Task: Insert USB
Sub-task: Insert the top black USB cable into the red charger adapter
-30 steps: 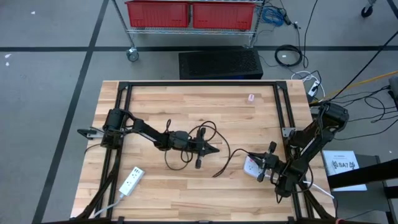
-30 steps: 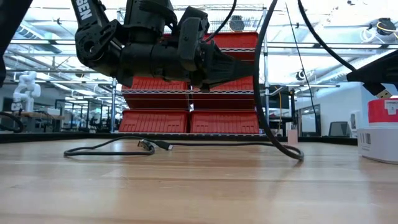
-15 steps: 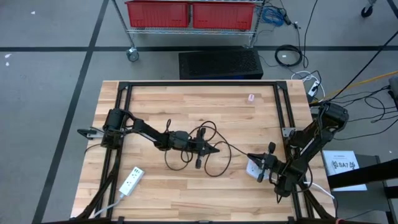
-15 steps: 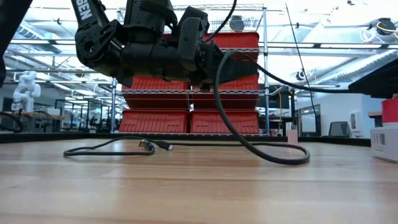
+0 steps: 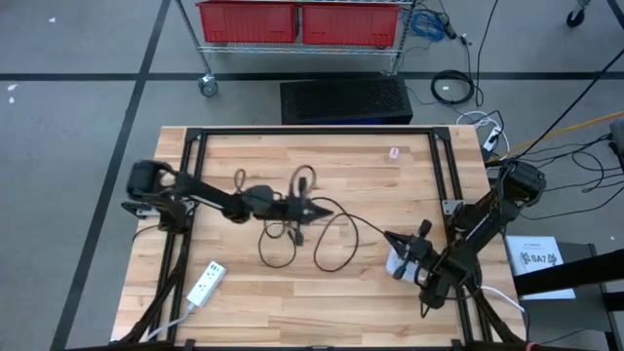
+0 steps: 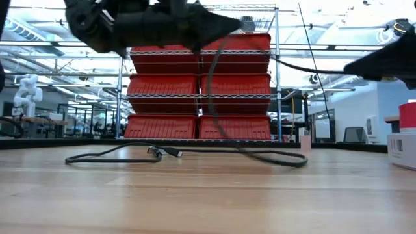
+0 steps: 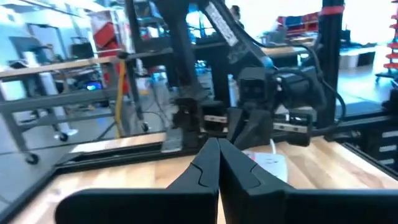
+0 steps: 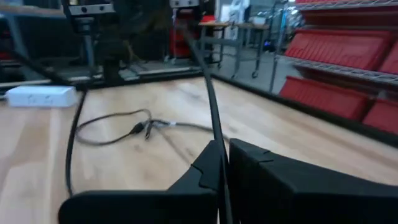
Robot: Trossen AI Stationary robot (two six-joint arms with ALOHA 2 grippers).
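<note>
A black USB cable (image 5: 336, 249) lies in loops on the wooden table, with one stretch raised between the two grippers. My left gripper (image 5: 327, 209) is shut above the table's middle, and the cable (image 6: 218, 97) arcs past near its tips. My right gripper (image 5: 388, 236) is shut at the right, above a white charger block (image 5: 395, 263) that rests flat on the table. The cable's loose connector end (image 6: 156, 153) lies on the wood. In the left wrist view the shut fingers (image 7: 217, 155) face the block (image 7: 268, 163). My left gripper has nothing between its shut fingers, reaching level from the table's left. The cable (image 6: 214, 71) drops below it to the table, slack. My right gripper pinches the cable between its fingertips, coming from the table's right. The cable (image 8: 214, 134) leaves the tips and rises toward the left arm, clear of the table.
A white power strip (image 5: 204, 284) lies near the table's near-left corner. A small pink object (image 5: 394, 153) sits toward the far edge. A black frame (image 5: 312, 135) borders the table. Red bins (image 6: 198, 123) on a rack stand beyond the far edge.
My left gripper has risen and moved toward the far-left, staying shut and empty. The cable's loops were dragged toward the table's left, and the stretch between the grippers now hangs clear. My right gripper has risen a little, still shut.
</note>
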